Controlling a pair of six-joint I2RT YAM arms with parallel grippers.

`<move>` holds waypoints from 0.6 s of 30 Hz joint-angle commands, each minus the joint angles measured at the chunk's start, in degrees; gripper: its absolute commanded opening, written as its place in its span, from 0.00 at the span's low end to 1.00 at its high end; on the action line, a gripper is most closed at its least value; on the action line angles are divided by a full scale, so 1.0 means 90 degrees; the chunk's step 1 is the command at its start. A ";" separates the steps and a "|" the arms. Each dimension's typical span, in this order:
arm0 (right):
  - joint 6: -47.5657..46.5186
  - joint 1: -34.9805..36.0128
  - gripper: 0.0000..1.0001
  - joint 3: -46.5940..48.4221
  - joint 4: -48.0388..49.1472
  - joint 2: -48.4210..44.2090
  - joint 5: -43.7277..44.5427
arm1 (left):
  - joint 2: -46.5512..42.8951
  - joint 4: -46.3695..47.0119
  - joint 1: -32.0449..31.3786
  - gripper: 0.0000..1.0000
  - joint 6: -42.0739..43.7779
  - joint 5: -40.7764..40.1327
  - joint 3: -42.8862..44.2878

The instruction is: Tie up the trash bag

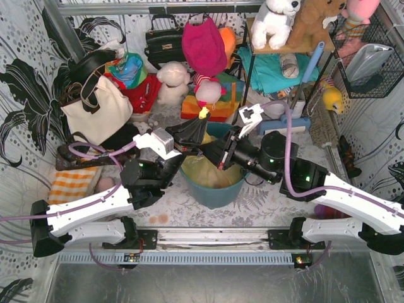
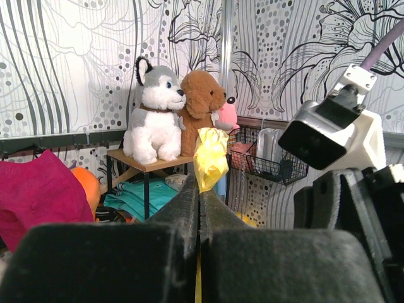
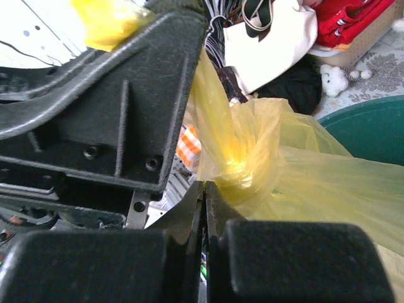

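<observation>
One twisted tail of the yellow trash bag (image 1: pixel 209 173) rises from the teal bucket (image 1: pixel 214 196) it sits in, on the tabletop (image 1: pixel 170 205). The left hand (image 2: pixel 199 186) is clamped tight on that tail, and the right hand (image 3: pixel 203 186) is pinched closed on plastic by the gathered neck. Pulling hard could tear the thin film or slip the tail free, I reckon.
</observation>
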 commanded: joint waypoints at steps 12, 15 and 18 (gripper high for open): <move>-0.0092 0.0287 0.00 0.0293 0.0215 0.0417 0.1460 | 0.0022 -0.0026 0.0058 0.00 -0.0075 -0.0001 0.0241; -0.0070 0.0432 0.00 0.0348 0.0240 0.0527 0.1739 | 0.0007 -0.0099 0.0059 0.00 -0.0081 0.0012 0.0268; -0.0033 0.0532 0.00 0.0308 0.0263 0.0565 0.2054 | -0.0020 -0.0153 0.0059 0.00 -0.0095 0.0042 0.0271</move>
